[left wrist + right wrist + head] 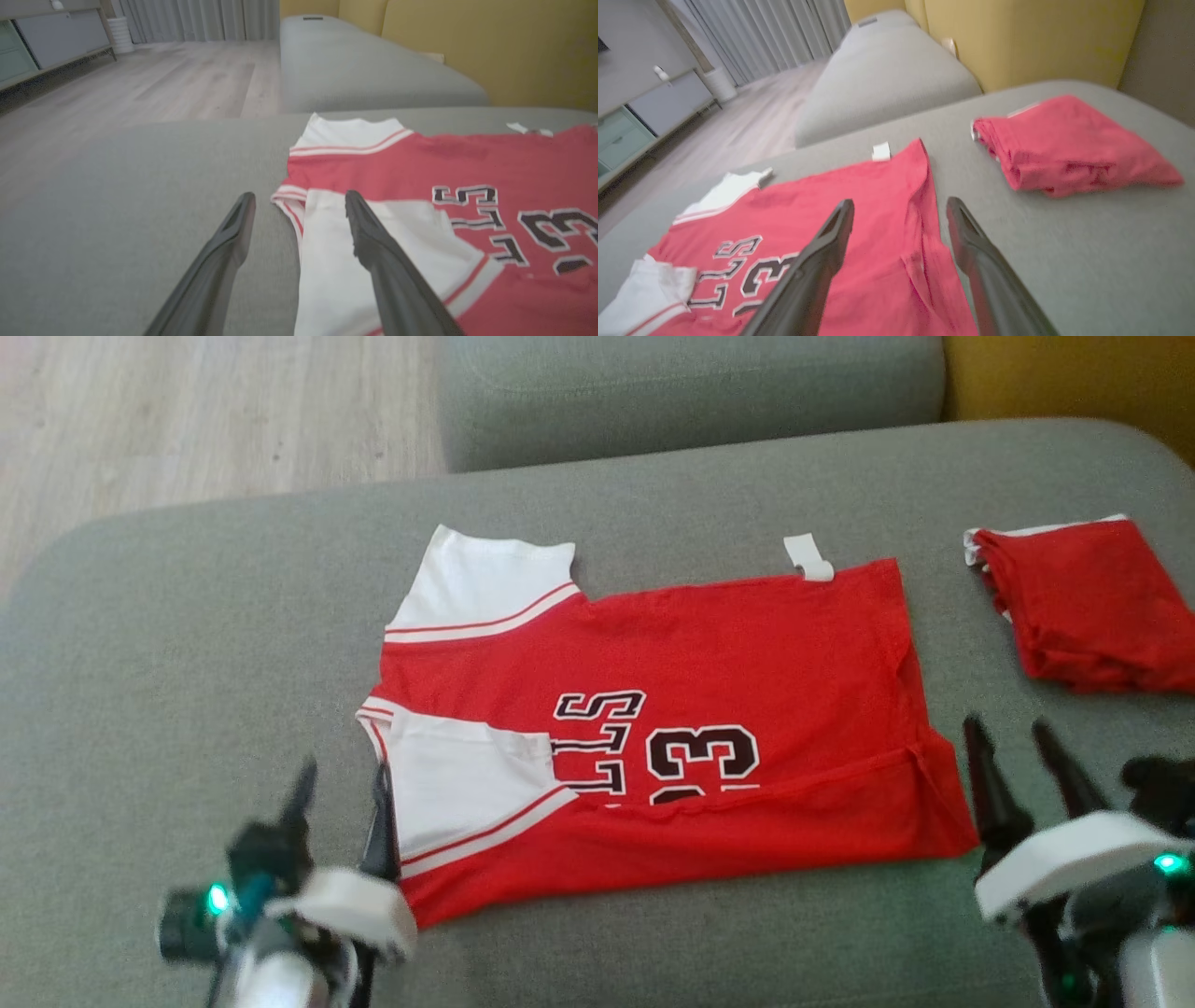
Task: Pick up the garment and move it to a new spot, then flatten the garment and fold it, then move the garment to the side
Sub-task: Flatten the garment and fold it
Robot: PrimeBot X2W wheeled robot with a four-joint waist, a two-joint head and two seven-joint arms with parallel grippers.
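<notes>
The garment (709, 663) is a red jersey with white sleeves and black lettering, lying flat on the grey cushion, its near long edge folded over the print. My left gripper (341, 779) stands open at the collar end, by the folded white sleeve (341, 261), holding nothing; one finger hangs over the sleeve, the other over bare cushion. At the hem end my right gripper (1013, 733) is open and empty. In the right wrist view its fingers straddle the jersey's hem (924, 210).
A second red garment (1088, 607), folded small, lies on the cushion at the right (1064, 144). The grey cushion (187, 663) has bare fabric left of the jersey. Behind it are another grey cushion (691, 383), wooden floor (187, 411) and a yellow backrest (1017, 37).
</notes>
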